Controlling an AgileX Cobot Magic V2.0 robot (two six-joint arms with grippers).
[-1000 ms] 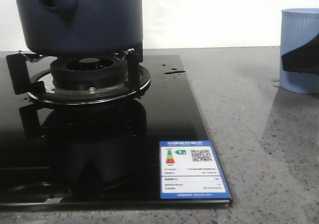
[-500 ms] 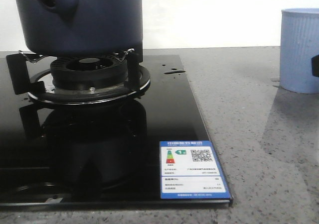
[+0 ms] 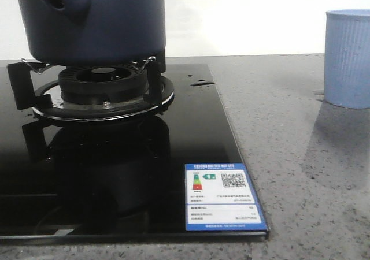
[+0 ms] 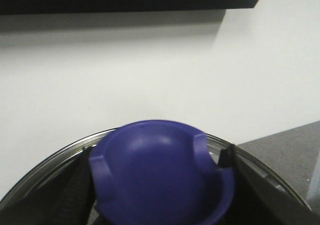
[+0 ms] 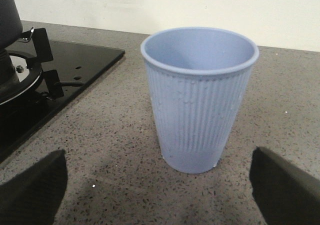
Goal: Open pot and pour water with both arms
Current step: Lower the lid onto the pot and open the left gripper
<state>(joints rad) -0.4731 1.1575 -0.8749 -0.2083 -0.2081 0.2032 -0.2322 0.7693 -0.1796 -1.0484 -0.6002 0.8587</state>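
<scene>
The dark navy pot stands on the burner at the back left, its stubby pierced handle facing me; its top is cut off by the front view. In the left wrist view my left gripper is shut on the lid's blue knob, a black finger on each side, with the lid's metal rim around it. The light blue ribbed cup stands on the counter at the right. My right gripper is open, short of the cup and not touching it. Neither arm shows in the front view.
A black glass hob carries the burner ring, its black pot supports and an energy label sticker. Grey speckled stone counter lies to the right. A white wall stands behind.
The black finger of my right gripper that overlapped the cup in the front view has drawn away to the right and out of that view. The pot and cup have not moved.
</scene>
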